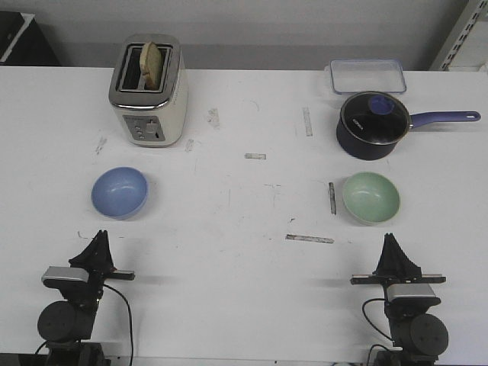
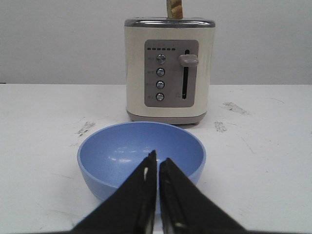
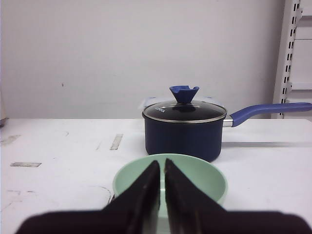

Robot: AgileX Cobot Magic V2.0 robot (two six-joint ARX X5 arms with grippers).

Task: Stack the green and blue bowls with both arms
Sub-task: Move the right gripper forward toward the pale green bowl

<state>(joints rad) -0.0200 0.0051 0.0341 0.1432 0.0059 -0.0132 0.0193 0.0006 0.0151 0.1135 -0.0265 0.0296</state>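
The blue bowl [image 1: 120, 192] rests upright on the white table at the left; the left wrist view shows this blue bowl [image 2: 122, 153] empty, just beyond my fingertips. My left gripper [image 1: 100, 237] sits near the front edge, short of the bowl and apart from it, shut on nothing. The green bowl [image 1: 370, 197] stands at the right, also empty in the right wrist view as the green bowl [image 3: 195, 175]. My right gripper [image 1: 390, 239] is just in front of it, shut and empty. The two bowls lie far apart.
A cream toaster [image 1: 148, 90] with a slice of bread stands behind the blue bowl. A dark navy saucepan [image 1: 372, 124] with glass lid and long handle stands behind the green bowl, with a clear plastic container [image 1: 367, 76] beyond it. Tape marks dot the table's middle.
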